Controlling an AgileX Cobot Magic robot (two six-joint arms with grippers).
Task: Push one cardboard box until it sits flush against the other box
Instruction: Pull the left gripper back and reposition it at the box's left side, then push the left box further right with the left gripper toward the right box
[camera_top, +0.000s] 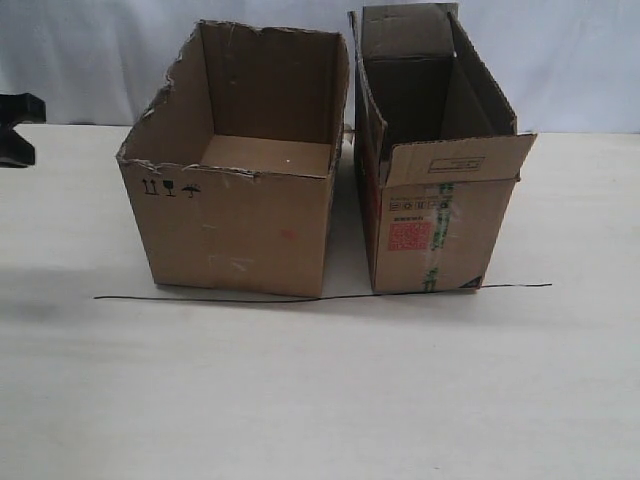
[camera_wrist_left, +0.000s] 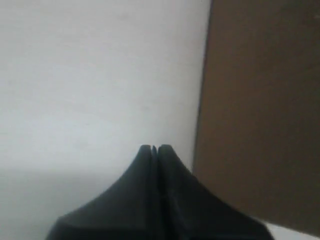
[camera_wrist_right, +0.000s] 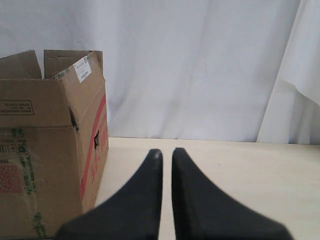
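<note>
While the 2 cartons stand side by side on the table (camera_top: 320, 400), a narrow strip of bare surface separates them, so the job is not yet done. The cardboard box (camera_top: 240, 215) sits on the left of the exterior view, its front bottom edge along a thin black line (camera_top: 110, 297), with the other box (camera_top: 430, 200) just beside it on the right.

Your left gripper (camera_wrist_left: 154, 148) has its fingertips pressed together with nothing between them. The brown wall of the cardboard box lies near the tips, though they do not touch it. Your right gripper (camera_wrist_right: 166, 151) shows a thin slit between its fingers, holds nothing, and hangs off the outer side of the other box.

Expect the cardboard box to be light: it is empty, open-topped, and should slide easily on the smooth table. Its walls look thin and likely to flex, and the torn rim (camera_top: 200, 165) is the weakest part, so do not press there. You need no grasp. Use the left fingers as 1 blunt pusher, low on the outer side wall and about midway front to back. Off-centre contact will probably swivel it instead of bringing the 2 faces flush. The other box looks equally light and may skid once met, so ease off at contact.
</note>
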